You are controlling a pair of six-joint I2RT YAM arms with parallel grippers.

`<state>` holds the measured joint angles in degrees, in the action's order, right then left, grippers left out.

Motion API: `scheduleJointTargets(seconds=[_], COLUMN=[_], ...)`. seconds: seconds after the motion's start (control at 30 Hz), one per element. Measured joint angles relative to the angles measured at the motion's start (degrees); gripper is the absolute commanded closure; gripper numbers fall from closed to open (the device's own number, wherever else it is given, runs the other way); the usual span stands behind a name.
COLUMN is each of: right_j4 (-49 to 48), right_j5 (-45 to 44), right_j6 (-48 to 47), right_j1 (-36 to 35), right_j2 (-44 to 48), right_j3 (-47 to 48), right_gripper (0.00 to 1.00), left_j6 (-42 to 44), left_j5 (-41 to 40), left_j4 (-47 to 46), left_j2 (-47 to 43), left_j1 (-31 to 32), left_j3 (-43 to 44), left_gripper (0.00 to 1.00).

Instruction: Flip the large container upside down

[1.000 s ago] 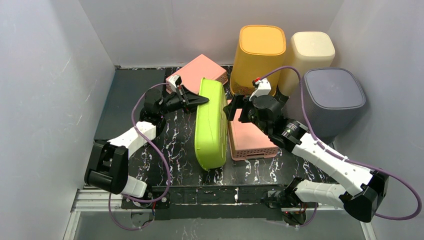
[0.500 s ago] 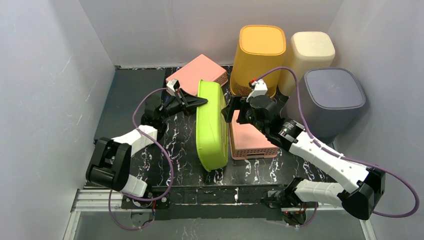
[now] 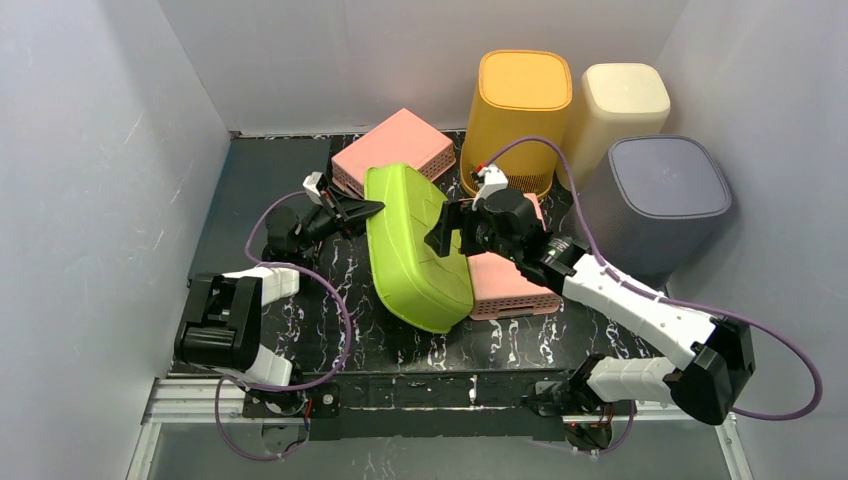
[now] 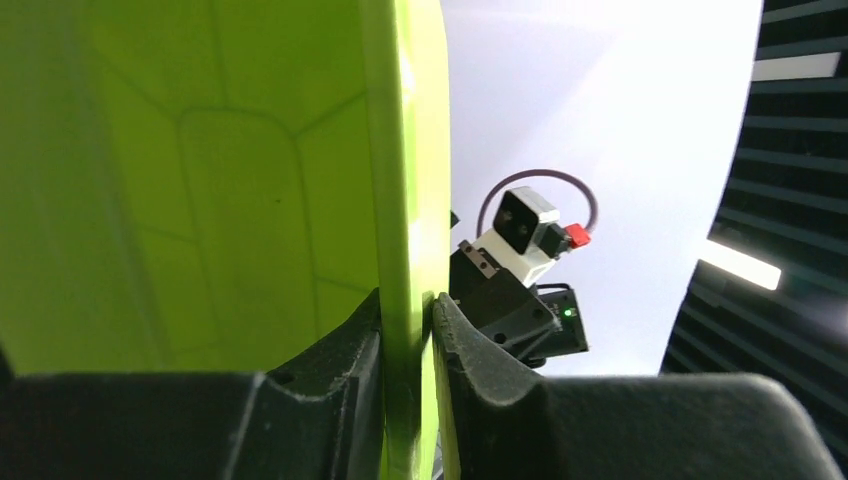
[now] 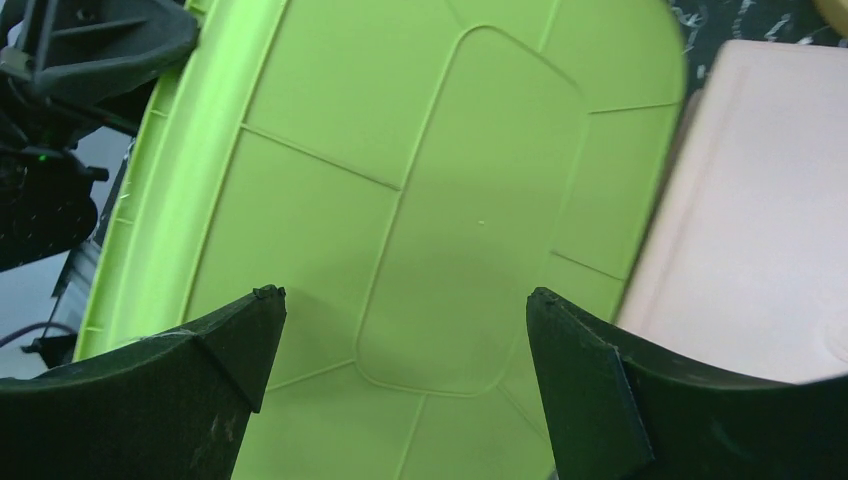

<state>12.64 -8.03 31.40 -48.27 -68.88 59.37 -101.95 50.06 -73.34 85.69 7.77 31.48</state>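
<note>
The large lime-green container (image 3: 410,245) stands tilted on the table's middle, its ribbed bottom facing up and right, leaning toward the left. My left gripper (image 3: 368,208) is shut on its rim at the upper left; in the left wrist view the rim (image 4: 408,200) sits pinched between both fingers (image 4: 340,370). My right gripper (image 3: 447,228) is open, its fingertips spread against the container's bottom (image 5: 440,200), gripping nothing.
A pink perforated basket (image 3: 505,280) lies right of the green container, another pink one (image 3: 392,145) behind it. Tall orange (image 3: 518,110), cream (image 3: 620,105) and grey (image 3: 660,195) bins stand upside down at the back right. Grey walls enclose the black marbled table (image 3: 330,300).
The green container has tipped from standing on its edge over toward the left, bottom now turned upward. My left gripper moved left with the rim; my right gripper followed leftward against the bottom.
</note>
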Motion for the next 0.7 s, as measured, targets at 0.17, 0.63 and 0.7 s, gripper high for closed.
scheduleJointTargets(seconds=[0.17, 0.63, 0.7], right_j4=[-0.96, -1.99, -1.68], right_j5=[5.73, 8.61, 7.52], right_j6=[-0.11, -0.07, -0.09], right_j1=[0.04, 0.15, 0.17], right_j2=[-3.52, -5.46, -5.49], right_j3=[0.96, 1.18, 1.2], right_gripper=[0.01, 0.01, 0.01], left_j6=[4.79, 32.7, 44.57], left_j5=[3.32, 8.94, 4.96], left_j4=[6.84, 53.83, 72.37], left_j2=[0.0, -8.13, -8.2], left_j1=[-0.98, -7.82, -7.78], left_j3=[-0.02, 6.86, 14.78], left_gripper=[0.76, 0.59, 0.58])
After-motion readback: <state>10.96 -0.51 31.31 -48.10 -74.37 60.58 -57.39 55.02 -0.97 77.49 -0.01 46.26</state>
